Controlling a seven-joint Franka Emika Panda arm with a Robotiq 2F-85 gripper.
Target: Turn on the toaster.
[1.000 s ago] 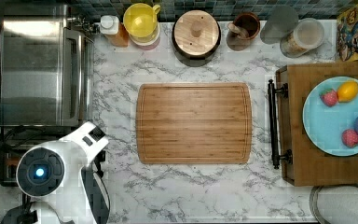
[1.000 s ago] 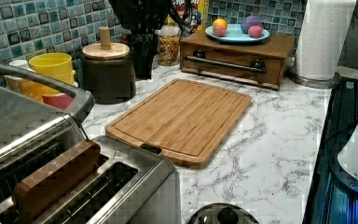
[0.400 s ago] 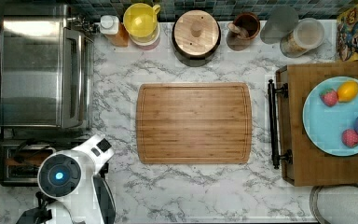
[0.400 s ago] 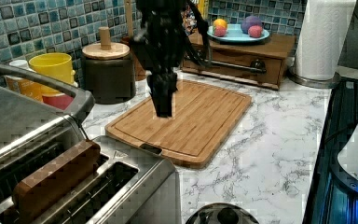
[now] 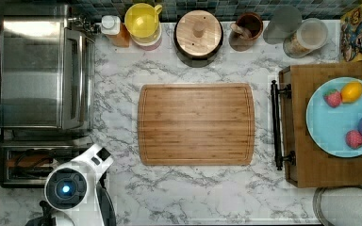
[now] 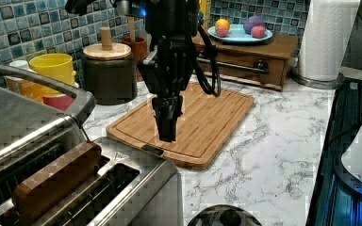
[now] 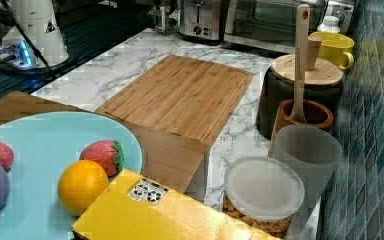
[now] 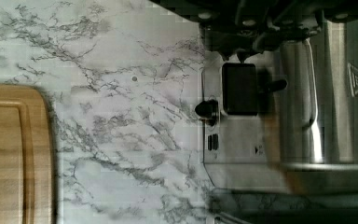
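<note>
The toaster (image 5: 37,162) sits at the top view's lower left on the marble tabletop (image 5: 193,188), just below the big steel oven (image 5: 45,70), with a brown slice (image 6: 52,181) standing up in one of its slots. In the left view the tool (image 6: 167,134) hangs point-down above the near edge of the wooden cutting board (image 6: 188,120), beside the toaster's end, its fingers (image 6: 166,117) pressed together and holding nothing. The wrist view looks straight down at the toaster's end, where a black lever knob (image 8: 239,88) and a small round dial (image 8: 207,108) stick out over the marble.
</note>
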